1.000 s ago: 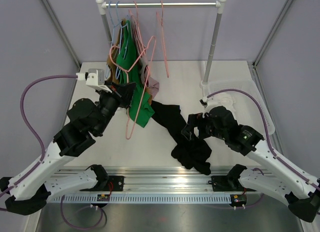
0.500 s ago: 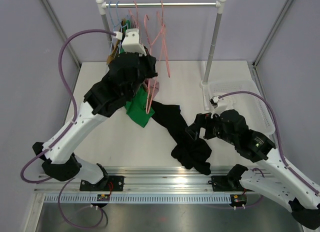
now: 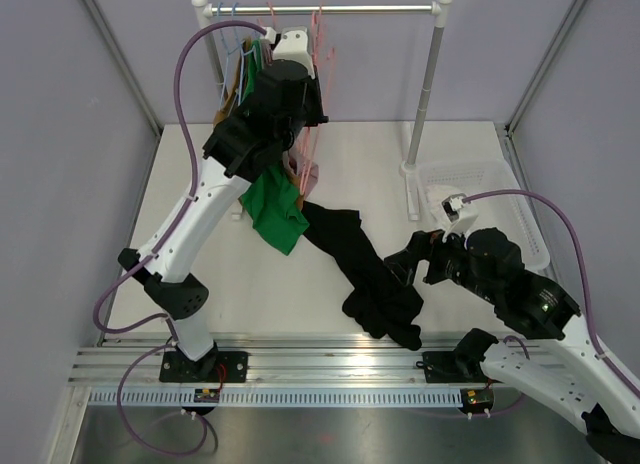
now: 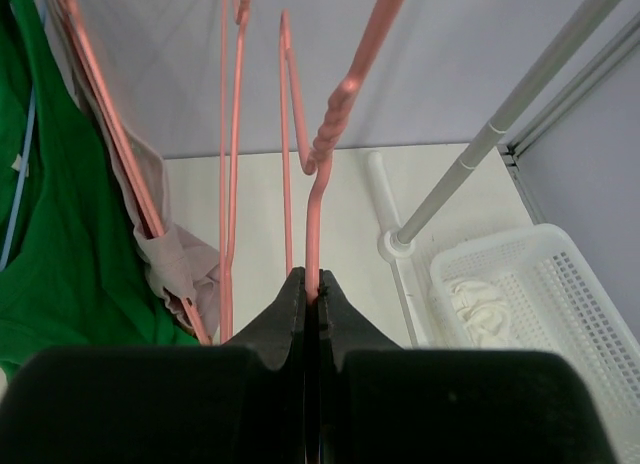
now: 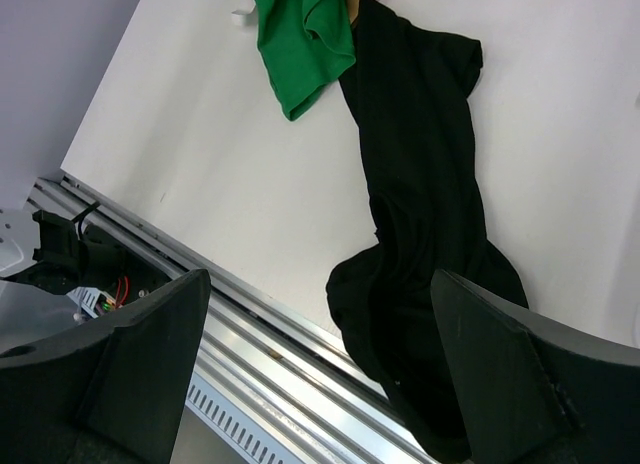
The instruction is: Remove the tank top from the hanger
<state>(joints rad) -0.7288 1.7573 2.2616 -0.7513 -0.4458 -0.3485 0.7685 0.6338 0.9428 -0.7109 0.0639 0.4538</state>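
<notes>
Hanger (image 4: 315, 209) pinched in left fingers (image 4: 285, 309) near rail (image 3: 370, 8); right fingers (image 5: 120, 354) spread over black garment (image 5: 420, 184).

Matt black cloth tank top (image 3: 365, 269), smooth plastic hanger (image 4: 313, 214)

This is a robotics lab test cell rather than a home or shop. Plain lavender walls (image 3: 60, 134) with grey metal corner posts box in a white counter (image 3: 200, 284). Along its near edge an aluminium rail (image 3: 320, 369) carries the bolted bases of the left arm (image 3: 190, 222) and the right arm (image 3: 510, 284), both black and white, with purple cables (image 3: 178, 84) looping off them. A small metal clothes rack (image 3: 380, 8) hung with pink hangers (image 4: 312, 164) and a white plastic basket (image 3: 480, 167) stand on the counter.
</notes>
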